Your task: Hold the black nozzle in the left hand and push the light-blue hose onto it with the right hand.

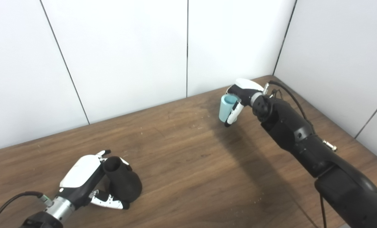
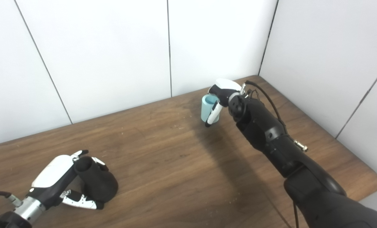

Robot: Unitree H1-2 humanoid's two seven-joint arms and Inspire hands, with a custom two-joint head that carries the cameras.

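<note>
You have one flared black plastic nozzle (image 1: 122, 183) and one short light-blue tubular hose piece (image 1: 226, 108), and you can read no brand, label or writing on either. Your left hand (image 1: 86, 177) wraps its fingers around the nozzle at the near left of the brown wooden table (image 1: 188, 158), with the nozzle's wide base down on the wood and its narrow mouth up. Your right hand (image 1: 240, 96) clasps the hose near the far right corner, held upright, open end up, well apart from the nozzle.
</note>
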